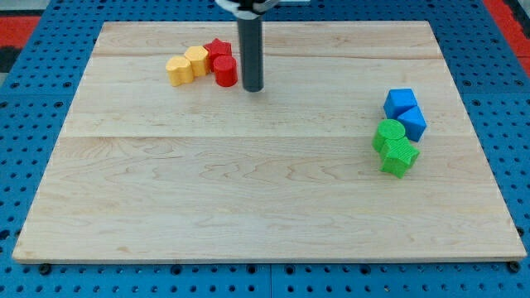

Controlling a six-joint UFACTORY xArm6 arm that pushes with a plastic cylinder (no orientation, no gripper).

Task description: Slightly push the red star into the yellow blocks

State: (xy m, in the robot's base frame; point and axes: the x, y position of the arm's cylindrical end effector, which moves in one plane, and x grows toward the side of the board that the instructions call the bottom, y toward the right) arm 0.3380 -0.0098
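Clawless, my tip (252, 88) sits just right of the red cylinder (224, 71), grasping nothing. Behind it, the red star (218, 48) touches the yellow blocks (187, 64) at the board's (248, 199) upper left.

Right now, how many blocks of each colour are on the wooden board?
Yellow: 2, the heart and the hexagon
Red: 2, the star and the cylinder
Blue: 2, one and another
Green: 2, one and another
Total: 8

Blue blocks (405, 112) touching green blocks (394, 146)
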